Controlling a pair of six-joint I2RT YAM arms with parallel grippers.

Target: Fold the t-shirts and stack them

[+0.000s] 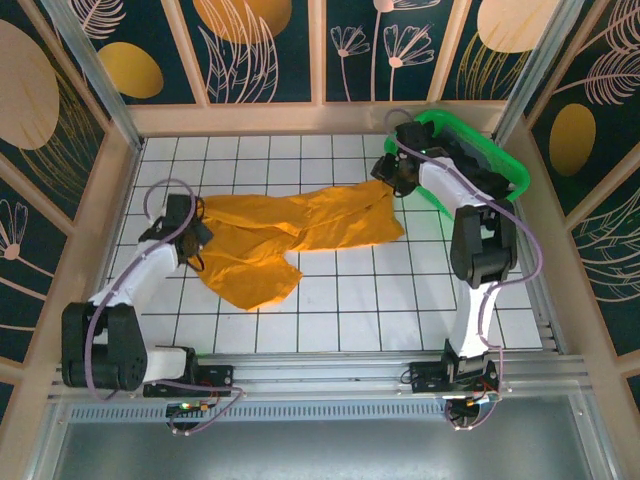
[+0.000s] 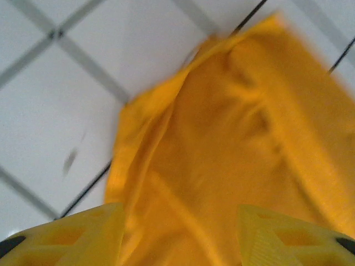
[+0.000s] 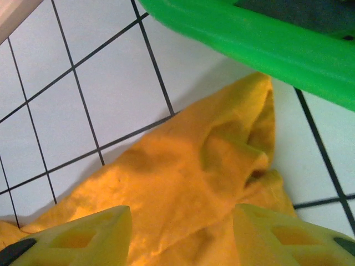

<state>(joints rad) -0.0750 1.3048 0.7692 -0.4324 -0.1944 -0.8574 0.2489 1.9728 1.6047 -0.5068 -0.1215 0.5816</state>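
Green basket (image 3: 266,44) | far right corner | near orange-yellow t-shirt (image 1: 290,240)

1. The left arm (image 1: 140,285) is rising from the near left corner of the table (image 1: 330,310), with its elbow folded low and its forearm slanting away along the left edge.
2. The left gripper (image 1: 197,232) is pointing down toward the table's middle, and its yellow fingers (image 2: 72,238) are standing well apart.
3. The right arm (image 1: 478,250) is stretching from the near edge along the right edge, bending at the elbow toward the far right corner.
4. The right gripper (image 1: 390,178) is pointing down there, with its fingers (image 3: 288,235) likewise spread wide.
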